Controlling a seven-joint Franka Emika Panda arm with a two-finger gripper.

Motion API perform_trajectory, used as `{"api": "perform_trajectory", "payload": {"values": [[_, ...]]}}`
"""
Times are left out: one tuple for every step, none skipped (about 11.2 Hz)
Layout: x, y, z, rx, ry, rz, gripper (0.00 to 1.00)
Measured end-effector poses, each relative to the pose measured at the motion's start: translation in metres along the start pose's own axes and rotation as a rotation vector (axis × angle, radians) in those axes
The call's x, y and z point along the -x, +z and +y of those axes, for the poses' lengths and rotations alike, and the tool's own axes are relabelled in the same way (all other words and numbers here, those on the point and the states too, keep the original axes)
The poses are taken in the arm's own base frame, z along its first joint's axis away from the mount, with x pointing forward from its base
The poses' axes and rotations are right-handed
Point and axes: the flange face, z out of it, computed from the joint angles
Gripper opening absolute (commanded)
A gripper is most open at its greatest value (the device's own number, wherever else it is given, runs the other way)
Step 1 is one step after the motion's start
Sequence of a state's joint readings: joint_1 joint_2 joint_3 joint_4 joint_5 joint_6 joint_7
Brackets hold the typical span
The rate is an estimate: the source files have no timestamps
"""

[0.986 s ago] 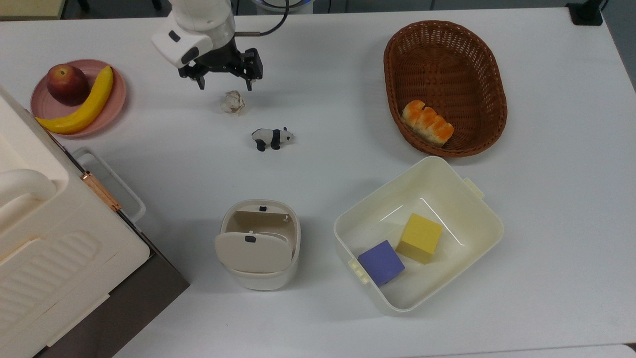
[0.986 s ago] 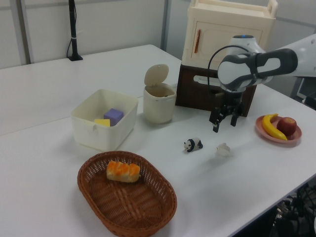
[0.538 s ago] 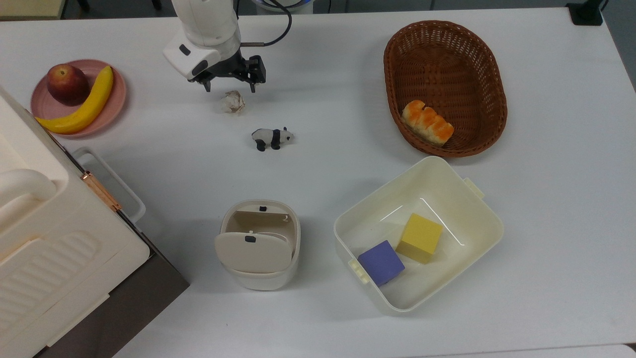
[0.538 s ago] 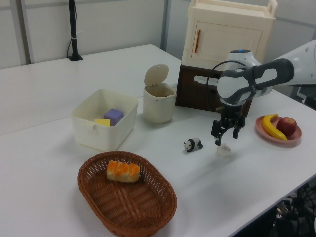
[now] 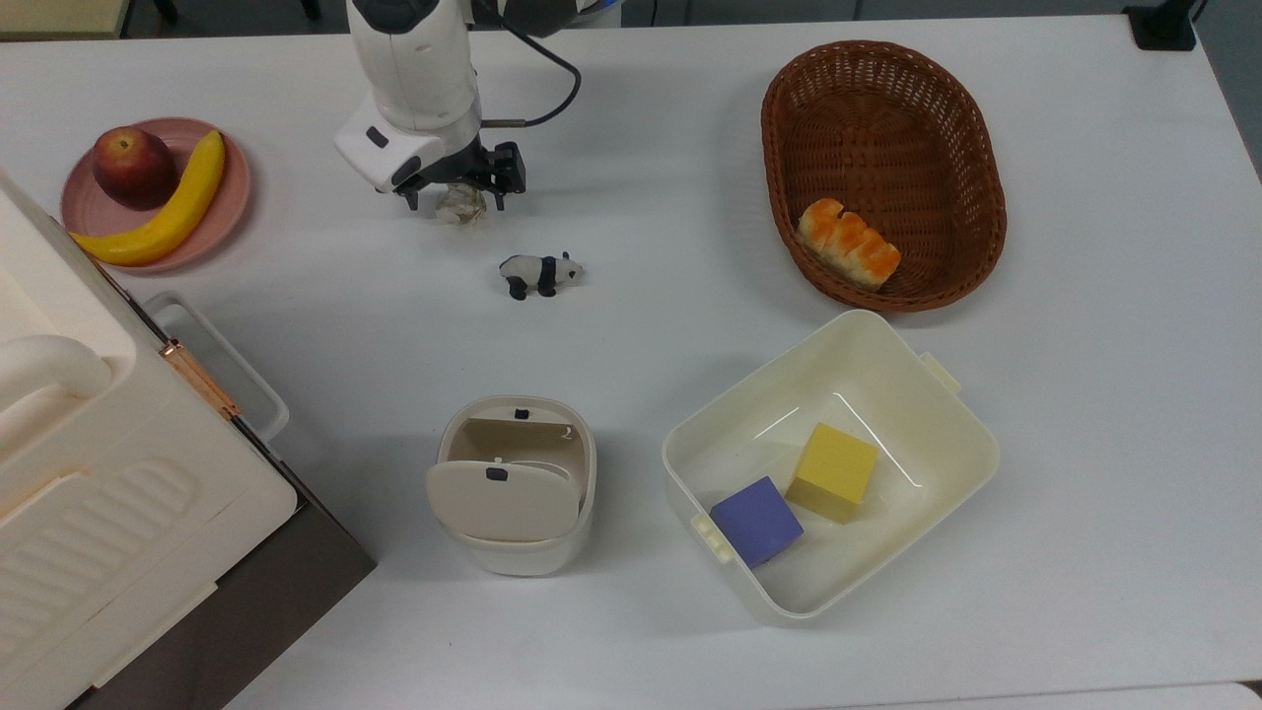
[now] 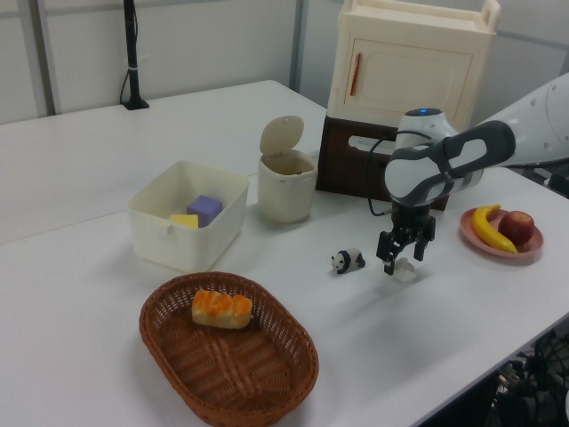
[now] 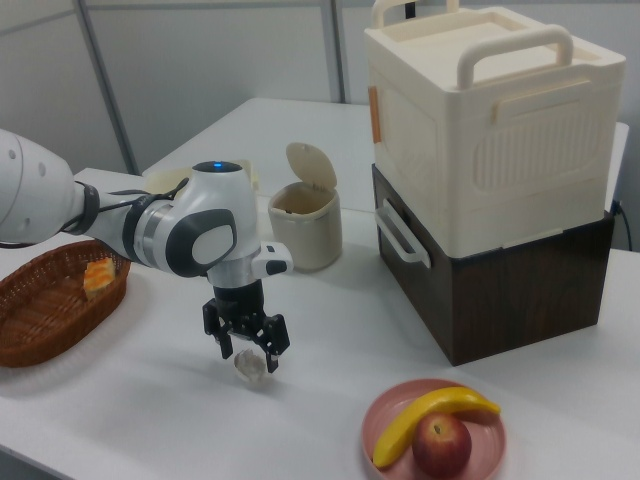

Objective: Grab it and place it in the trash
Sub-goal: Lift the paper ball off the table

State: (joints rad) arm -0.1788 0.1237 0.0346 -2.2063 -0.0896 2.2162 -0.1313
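Near the top view's upper left, the gripper [image 5: 458,197] stands spread open astride the paper ball [image 5: 460,204], whose upper part it hides; whether the fingers touch the ball cannot be told. The trash bin [image 5: 516,483], flap tipped open, sits low in the frame with its inside hard to make out. Beside it a tub [image 5: 892,360] holds a purple block [image 5: 756,520] and a yellow block [image 5: 834,471]. A toy panda [image 5: 538,272] lies between ball and bin.
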Motion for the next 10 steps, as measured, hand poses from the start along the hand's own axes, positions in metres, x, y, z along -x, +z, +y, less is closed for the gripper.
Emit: {"api": "perform_trajectory", "payload": {"values": [[0.0, 0.003, 0.0, -0.001, -0.001, -0.005, 0.54], [-0.001, 0.004, 0.0, 0.002, -0.003, -0.008, 0.27], [-0.001, 0.005, 0.0, 0.004, -0.005, -0.008, 0.1], [-0.001, 0.005, 0.0, 0.004, -0.005, -0.008, 0.09], [-0.001, 0.004, 0.0, 0.004, -0.005, -0.008, 0.09], [-0.001, 0.004, 0.0, 0.005, -0.005, -0.006, 0.09], [-0.002, 0.002, 0.0, 0.005, -0.005, -0.004, 0.09], [-0.003, 0.001, 0.001, 0.006, -0.003, 0.001, 0.09], [-0.006, -0.004, 0.002, 0.008, -0.001, 0.015, 0.09], [-0.011, -0.014, 0.003, 0.013, 0.001, 0.04, 0.09]]}}
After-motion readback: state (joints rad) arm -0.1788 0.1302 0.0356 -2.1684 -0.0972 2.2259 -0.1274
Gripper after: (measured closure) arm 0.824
